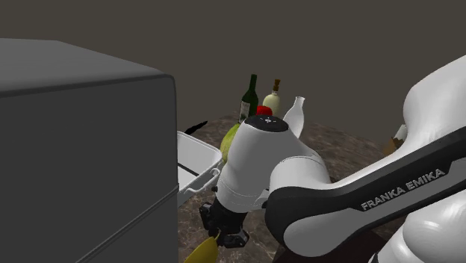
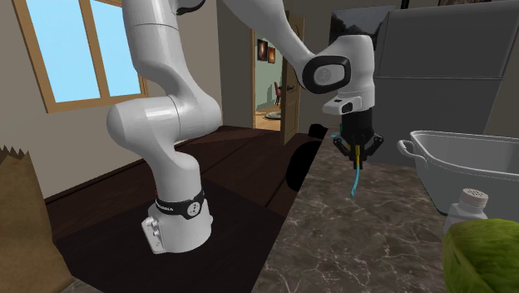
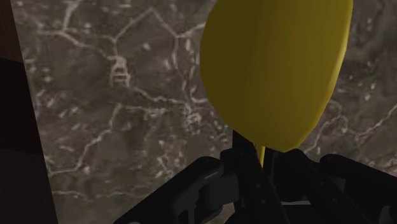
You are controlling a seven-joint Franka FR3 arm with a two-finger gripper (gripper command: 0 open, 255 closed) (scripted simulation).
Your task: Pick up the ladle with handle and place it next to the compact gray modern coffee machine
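The black two-finger end effector point(image 2: 358, 152) points down over the dark, pale-veined stone surface point(image 2: 366, 241) near its edge. It is closed narrowly on the thin stem of the yellow ladle with handle point(image 3: 273, 70), whose broad rounded bowl hangs beyond the fingertips. In the shoulder view the ladle point(image 1: 202, 252) shows just beside the large dark grey box-shaped coffee machine point(image 1: 82, 149). A pale grey tub with side handles point(image 2: 466, 162) stands on the surface between the machine and a rounded green thing point(image 2: 486, 254).
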